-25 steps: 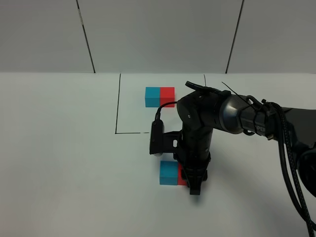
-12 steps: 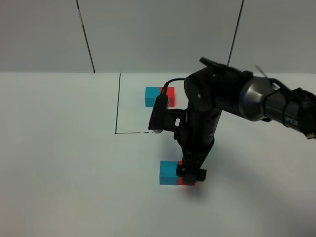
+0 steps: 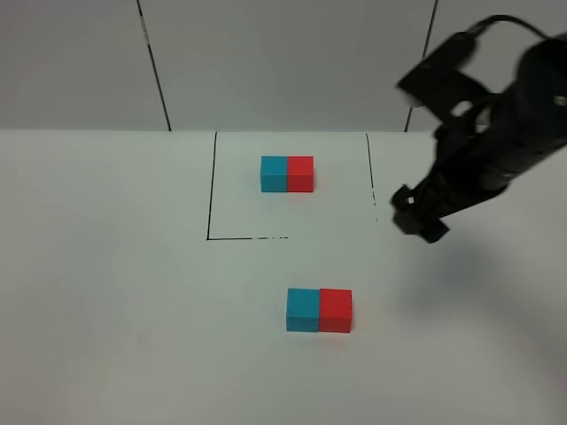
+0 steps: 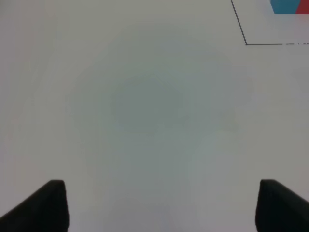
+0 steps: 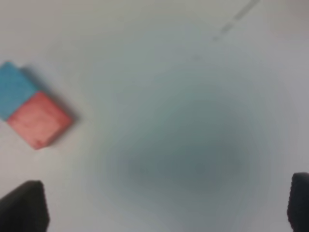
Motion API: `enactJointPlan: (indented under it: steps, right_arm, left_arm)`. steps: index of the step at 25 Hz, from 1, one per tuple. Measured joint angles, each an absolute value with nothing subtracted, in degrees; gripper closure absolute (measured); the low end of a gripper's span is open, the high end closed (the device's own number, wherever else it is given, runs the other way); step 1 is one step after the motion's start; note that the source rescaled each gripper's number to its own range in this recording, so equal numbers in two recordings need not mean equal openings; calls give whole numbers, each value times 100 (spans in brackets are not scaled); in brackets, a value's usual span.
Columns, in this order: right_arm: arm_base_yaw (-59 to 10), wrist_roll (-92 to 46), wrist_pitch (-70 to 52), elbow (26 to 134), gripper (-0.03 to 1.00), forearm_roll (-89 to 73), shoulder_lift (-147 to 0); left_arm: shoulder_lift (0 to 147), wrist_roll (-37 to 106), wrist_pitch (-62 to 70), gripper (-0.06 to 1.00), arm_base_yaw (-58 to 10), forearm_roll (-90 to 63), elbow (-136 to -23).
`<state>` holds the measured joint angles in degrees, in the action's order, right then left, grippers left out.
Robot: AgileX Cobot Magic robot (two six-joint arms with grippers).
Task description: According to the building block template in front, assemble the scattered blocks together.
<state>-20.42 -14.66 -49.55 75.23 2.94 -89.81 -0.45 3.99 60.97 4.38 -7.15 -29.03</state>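
I've lifted right gripper (image 3: 419,217) clear, fingers spread, empty; cyan cube (image 3: 303,310) and red cube (image 3: 335,310) now joined, matching template (image 3: 287,173).

Exterior high view: mounted above and in front, angled down across the white table (image 3: 106,292) toward the grey back wall (image 3: 283,62) — wide, far enough to take in the outlined square (image 3: 213,186), both block pairs and the right arm (image 3: 496,133) at upper right.

Left wrist view: aimed down at bare table from close, with dark fingertips (image 4: 41,208) at the lower corners; shares with the high view only the square's corner line (image 4: 244,41) and a sliver of the template (image 4: 289,6) at upper right.

Right wrist view: also downward, blurred, closer to the surface; shares the joined cyan-red pair (image 5: 31,113) at middle left — seen lower centre in the high view (image 3: 319,310).
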Motion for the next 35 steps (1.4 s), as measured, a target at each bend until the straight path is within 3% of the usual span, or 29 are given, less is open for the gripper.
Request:
enactJointPlan:
  steps: [5,13,35]
  right_arm:
    - [-632,-187,-4058,5909,-3,324,-7569]
    - [830,570,-4405,4557,-3,532,-5171]
    - [1012,662,-6376,4310,-3,495,-1849]
  left_arm:
    - [-45,399,6097,16,438,-715,-2903]
    - [-45,399,6097,16,438,-715,-2903]
    - [-45,399,6097,16,438,-715,-2903]
